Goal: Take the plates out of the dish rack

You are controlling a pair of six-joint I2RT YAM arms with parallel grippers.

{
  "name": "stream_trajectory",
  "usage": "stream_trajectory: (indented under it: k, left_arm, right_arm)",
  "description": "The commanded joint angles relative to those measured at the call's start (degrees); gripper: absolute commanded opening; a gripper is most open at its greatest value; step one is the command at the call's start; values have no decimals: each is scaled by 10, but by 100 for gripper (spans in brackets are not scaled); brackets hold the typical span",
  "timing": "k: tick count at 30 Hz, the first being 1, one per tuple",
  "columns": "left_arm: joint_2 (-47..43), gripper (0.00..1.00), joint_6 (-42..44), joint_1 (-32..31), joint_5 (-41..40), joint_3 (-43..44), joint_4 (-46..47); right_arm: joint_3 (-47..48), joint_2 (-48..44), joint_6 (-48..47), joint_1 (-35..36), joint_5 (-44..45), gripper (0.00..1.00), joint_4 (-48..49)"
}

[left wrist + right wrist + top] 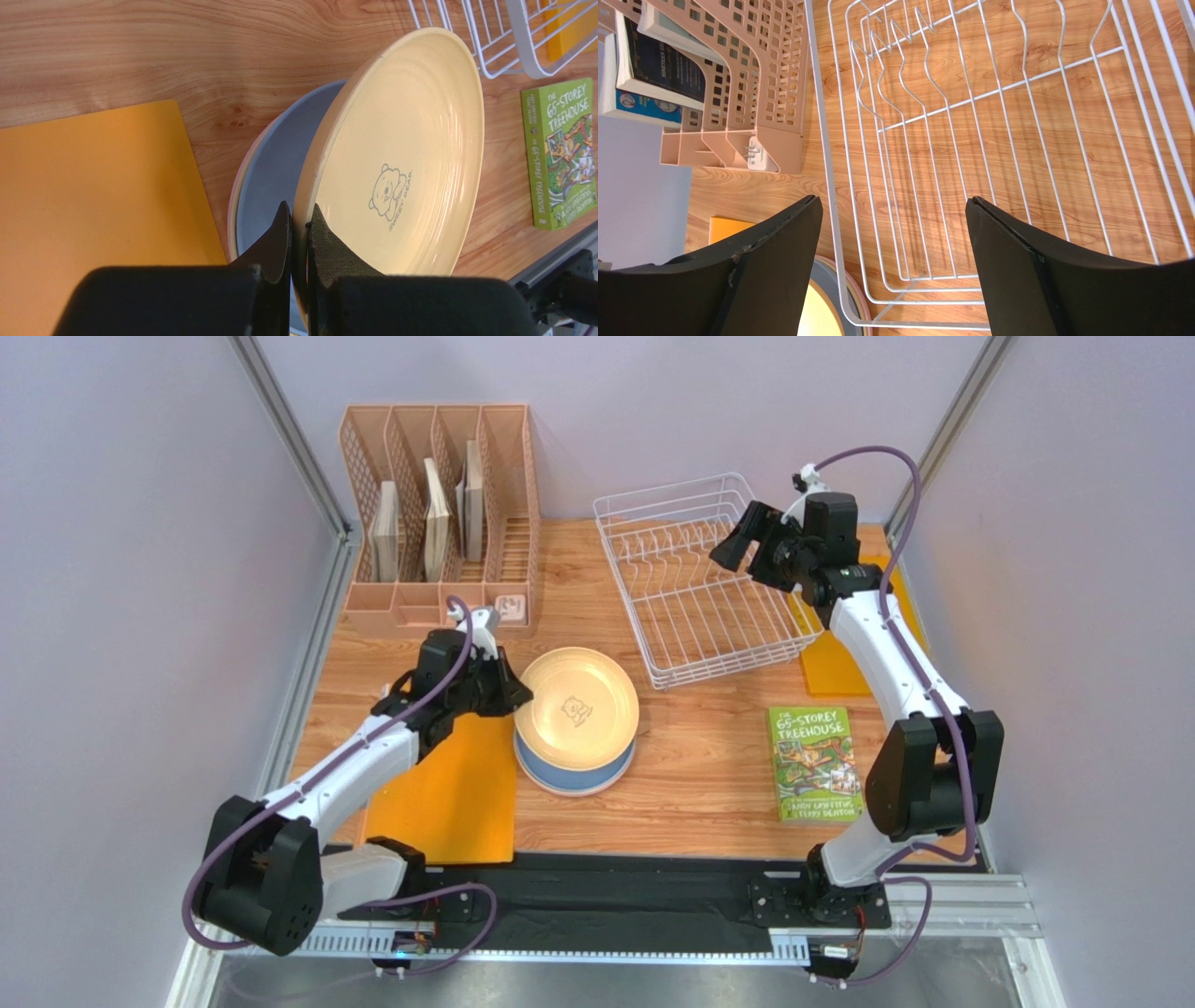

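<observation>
The white wire dish rack [694, 588] stands at the back right with no plate in it; it fills the right wrist view [990, 140]. A pale yellow plate [575, 703] lies over a blue plate [575, 770] at the table's middle. In the left wrist view the yellow plate [400, 161] is tilted above the blue plate [281, 182], with a pink plate's rim [237, 192] below. My left gripper [300, 217] is shut on the yellow plate's rim. My right gripper [744, 539] is open and empty above the rack [894, 210].
A peach slotted organizer [442, 511] with books stands at the back left. An orange mat [449, 791] lies left of the plates, and another [842, 658] lies right of the rack. A green book [814, 763] lies at the front right.
</observation>
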Motion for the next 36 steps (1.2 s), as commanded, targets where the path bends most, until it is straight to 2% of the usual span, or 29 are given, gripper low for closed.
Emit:
stream_trajectory:
  k: [1,5,8,10,13,16,19,20,21,22,23,30,36]
  left_arm:
    - [-28,0,5,0,-25,0,12]
    - [-13,2,12,0,-32,-5,12]
    - [-6,27,11,0,-33,-16,22]
    - [0,27,10,0,-31,-20,23]
    - [1,32,7,0,-31,-26,25]
    - [0,41,5,0,-30,-26,24]
    - [-4,44,7,0,-32,-17,9]
    - [-6,50,8,0,-36,-12,-6]
    - [-9,73,8,0,-42,-7,-13]
    - [-19,81,11,0,-48,2,-19]
    - [-25,98,15,0,-51,7,-27]
    - [-71,100,79,0,-85,104,-84]
    - [-78,100,115,0,-120,199,-109]
  right_arm:
    - [31,5,-30,0,7,81,0]
    - [36,14,-35,0,3,81,-6]
    - [41,17,-36,0,1,81,-10]
    - [43,18,-37,0,1,81,-13]
    - [45,20,-38,0,-2,81,-14]
    - [50,21,-39,1,-3,81,-16]
    - [53,22,-41,0,-4,80,-21]
    - [58,22,-43,1,-4,80,-21]
    - [60,22,-45,1,-1,81,-23]
    - [65,21,-47,1,1,81,-26]
    - [75,22,-54,0,6,81,-29]
    - [114,11,-116,13,76,82,-53]
    - [104,-30,-178,37,138,82,-32]
